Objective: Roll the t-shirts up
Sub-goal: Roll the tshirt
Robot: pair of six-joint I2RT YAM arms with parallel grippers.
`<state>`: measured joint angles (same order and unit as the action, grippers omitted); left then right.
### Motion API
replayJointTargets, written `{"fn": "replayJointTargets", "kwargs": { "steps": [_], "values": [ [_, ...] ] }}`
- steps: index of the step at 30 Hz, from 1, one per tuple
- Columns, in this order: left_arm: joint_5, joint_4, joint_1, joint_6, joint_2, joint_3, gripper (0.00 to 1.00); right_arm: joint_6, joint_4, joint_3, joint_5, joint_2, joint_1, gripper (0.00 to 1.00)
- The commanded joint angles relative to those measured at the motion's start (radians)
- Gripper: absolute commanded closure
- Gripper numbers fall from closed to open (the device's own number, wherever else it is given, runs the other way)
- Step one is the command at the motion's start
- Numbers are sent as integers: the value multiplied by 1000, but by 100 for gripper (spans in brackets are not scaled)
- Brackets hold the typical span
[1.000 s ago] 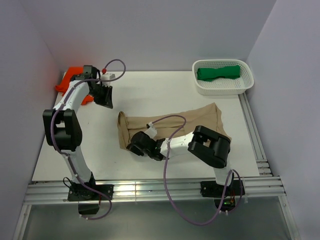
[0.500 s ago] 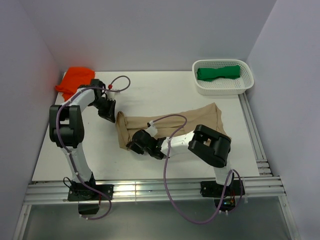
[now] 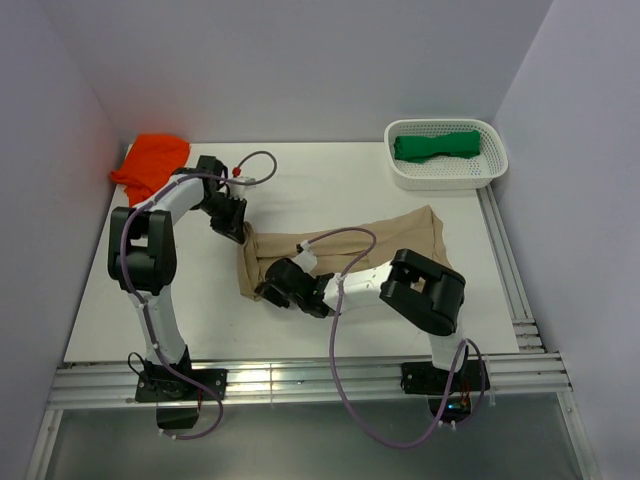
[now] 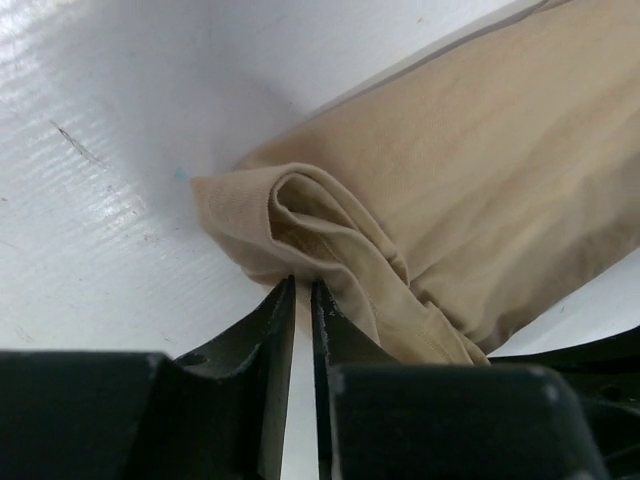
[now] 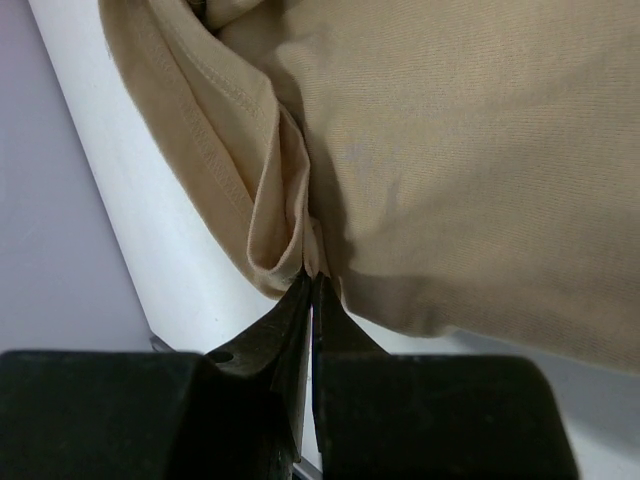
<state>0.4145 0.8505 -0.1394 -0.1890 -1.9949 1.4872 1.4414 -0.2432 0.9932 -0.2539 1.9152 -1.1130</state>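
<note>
Okay, tan t-shirt is lying mid-table, stretching from left of centre out toward the right side, with its left end bunching into a loose fold. Right gripper is sitting low at the near corner of that left end, its fingers pressing together and pinching a folded hem of the cloth right at the tips. Left gripper is reaching down at the far corner of the same end. In its wrist view the fingers are standing almost together with a thin slit showing between them and the tips touching the crumpled fold. Can't tell whether any cloth is actually being pinched there. Orange t-shirt is lying bunched in the far-left corner by the wall, well apart from the tan one. Green t-shirt is sitting bundled inside the white basket at far right.
</note>
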Motion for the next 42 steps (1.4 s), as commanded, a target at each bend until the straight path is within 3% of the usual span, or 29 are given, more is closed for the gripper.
{"fn": "replayJointTargets", "kwargs": {
  "steps": [1, 4, 11, 19, 26, 33, 37, 42],
  "values": [
    [24, -2, -8, 20, 11, 47, 81, -16, 25, 9, -50, -61, 5, 93],
    [24, 7, -14, 22, 13, 58, 79, -24, 41, 13, -58, -64, 5, 91],
    [7, -2, -52, 28, -18, 61, 79, -47, 39, 18, -61, -74, 4, 72],
    [-6, 1, -83, 43, -38, 90, 79, -108, 202, 97, -182, -113, -27, 55],
    [-26, 4, -101, 46, -58, 105, 79, -246, 323, 191, -248, -127, -31, 51],
    [-32, 7, -112, 49, -81, 123, 78, -400, 536, 493, -272, 63, -31, 46],
    [-39, 12, -117, 52, -94, 134, 78, -430, 536, 509, -234, 100, -33, 41],
    [-46, 13, -121, 51, -108, 143, 79, -414, 567, 507, -222, 128, -39, 46]
  ]
}}
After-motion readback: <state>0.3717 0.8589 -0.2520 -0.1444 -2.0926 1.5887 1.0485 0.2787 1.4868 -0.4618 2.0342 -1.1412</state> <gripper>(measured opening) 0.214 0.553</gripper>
